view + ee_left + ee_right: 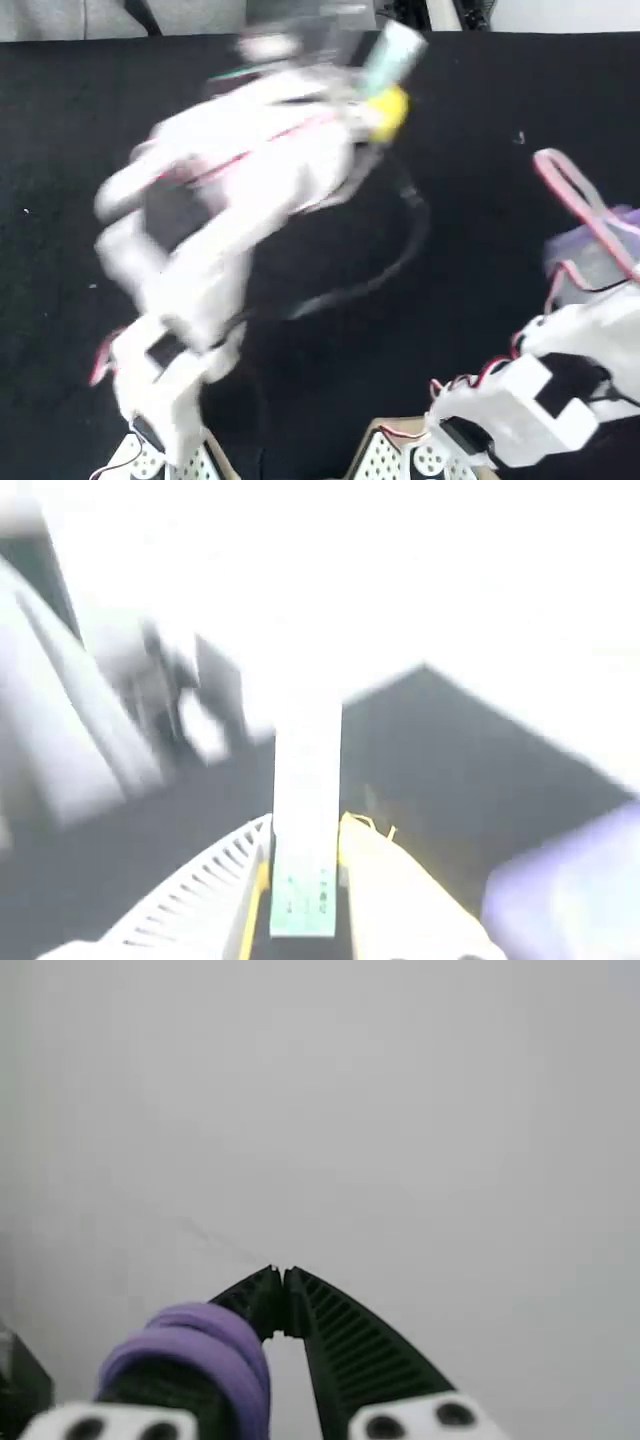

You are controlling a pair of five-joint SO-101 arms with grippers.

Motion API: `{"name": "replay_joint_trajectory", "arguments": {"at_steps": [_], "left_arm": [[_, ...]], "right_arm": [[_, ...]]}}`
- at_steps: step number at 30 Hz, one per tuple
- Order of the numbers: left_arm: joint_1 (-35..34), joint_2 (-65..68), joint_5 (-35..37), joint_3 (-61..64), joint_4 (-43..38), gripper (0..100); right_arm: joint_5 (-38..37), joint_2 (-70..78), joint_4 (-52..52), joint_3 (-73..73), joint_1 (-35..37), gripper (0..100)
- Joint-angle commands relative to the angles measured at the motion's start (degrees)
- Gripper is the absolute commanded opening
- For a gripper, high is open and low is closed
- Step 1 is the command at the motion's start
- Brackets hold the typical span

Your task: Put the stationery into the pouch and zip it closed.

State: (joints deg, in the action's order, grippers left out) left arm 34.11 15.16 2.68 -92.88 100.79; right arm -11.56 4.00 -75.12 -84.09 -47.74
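My left gripper [305, 830] is shut on a long, flat, pale green and white piece of stationery [308, 750], which sticks out past its white and yellow fingers. In the high view this gripper [378, 100] is raised over the far middle of the black table [470, 150], the stationery [395, 50] pointing away. The purple pouch [592, 250] with a pink strap [570, 190] sits at the right, above the right arm [540, 390]; it also shows as a purple patch [570, 890]. My right gripper [281, 1278] points at a pale wall, black fingertips touching, purple fabric [195, 1345] draped over one finger.
A faint grey arc curves across the table's middle. The arm bases [400, 455] stand at the near edge. Dark equipment [190, 695] sits beyond the table's far edge.
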Motion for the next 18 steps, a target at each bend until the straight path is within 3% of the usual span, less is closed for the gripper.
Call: {"name": "replay_joint_trajectory", "arguments": {"at_steps": [1,5,18], "left_arm": [[-7.96,-22.24,0.88,-2.07,0.18,3],[-14.02,-32.53,0.97,-2.07,0.18,3],[-14.29,-42.99,0.53,-1.98,0.18,3]], "right_arm": [[4.13,-5.49,-2.55,-2.24,10.20,1.1],[8.53,-8.13,-3.69,-2.24,19.08,1.1],[13.36,-9.27,-4.22,1.89,50.73,1.1]]}}
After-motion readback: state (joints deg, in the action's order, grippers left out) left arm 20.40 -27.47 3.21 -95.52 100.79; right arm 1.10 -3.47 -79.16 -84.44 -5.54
